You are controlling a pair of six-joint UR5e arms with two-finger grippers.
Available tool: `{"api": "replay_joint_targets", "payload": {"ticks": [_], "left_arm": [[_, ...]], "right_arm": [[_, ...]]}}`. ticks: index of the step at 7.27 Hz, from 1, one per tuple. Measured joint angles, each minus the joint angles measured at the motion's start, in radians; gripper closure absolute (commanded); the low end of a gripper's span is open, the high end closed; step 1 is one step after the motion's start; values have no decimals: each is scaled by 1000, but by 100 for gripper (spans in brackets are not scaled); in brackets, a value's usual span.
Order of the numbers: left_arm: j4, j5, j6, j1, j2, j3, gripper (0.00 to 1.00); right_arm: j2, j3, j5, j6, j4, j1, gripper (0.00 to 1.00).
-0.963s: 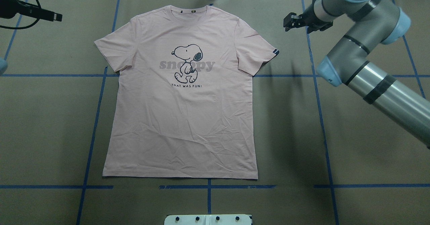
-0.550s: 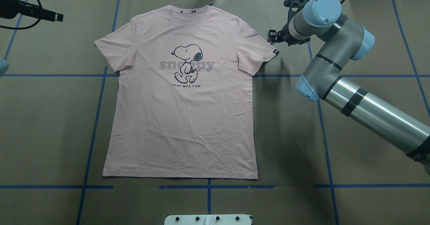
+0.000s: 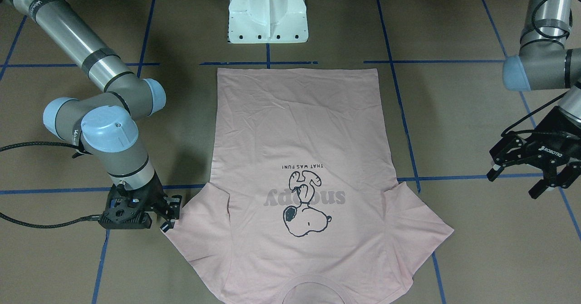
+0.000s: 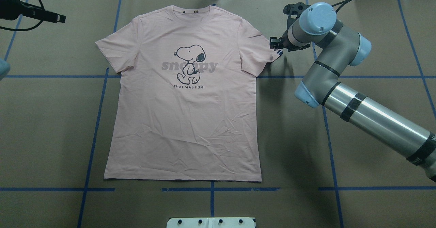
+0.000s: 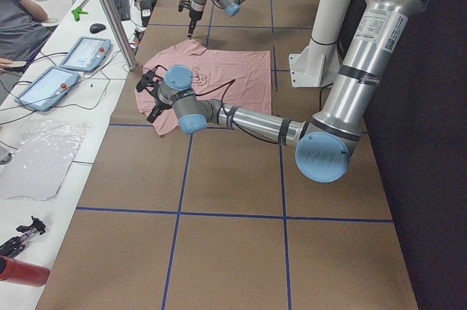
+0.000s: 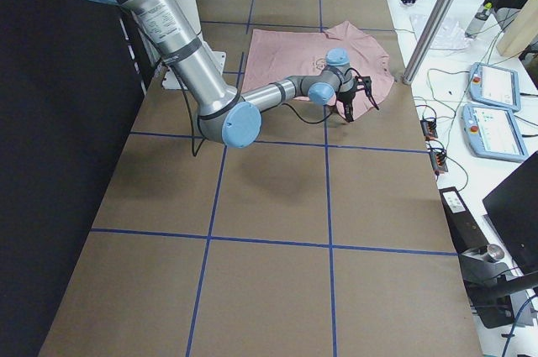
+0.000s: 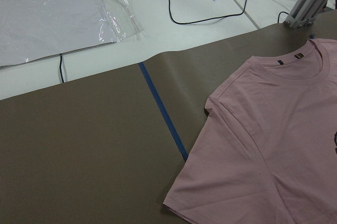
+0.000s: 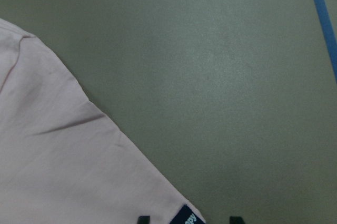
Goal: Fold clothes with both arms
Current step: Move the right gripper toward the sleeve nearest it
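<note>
Reaching down to the corner of one sleeve of the pale pink T-shirt (image 4: 184,126), the right arm (image 4: 368,115) holds its jaws parted, not closed on anything. In the right wrist view the two dark fingertips (image 8: 143,218) stand either side of the small black sleeve tag (image 8: 189,217), one over the cloth and the other over bare brown tabletop (image 4: 51,119). Whether the tips touch the fabric I cannot tell. The rest of the shirt lies flat and spread out to one side of these jaws, with the cartoon dog print (image 4: 190,63) facing up and the collar toward the far edge. A blue tape line (image 8: 321,18) runs across the paper ahead of them. The left arm (image 3: 544,70) holds its jaws spread wide above the tabletop and gripping nothing. The shirt's other sleeve (image 3: 417,231) lies well apart from them, off to one side, and its edge and the collar show in the left wrist view.
</note>
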Motion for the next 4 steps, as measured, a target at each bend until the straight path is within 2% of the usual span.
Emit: {"api": "replay_joint_targets", "payload": {"ticks": [4], "left_arm": [[-2,0,2,1,1,0,1]], "right_arm": [[26,-40,-14,3,1,-15,45]]}}
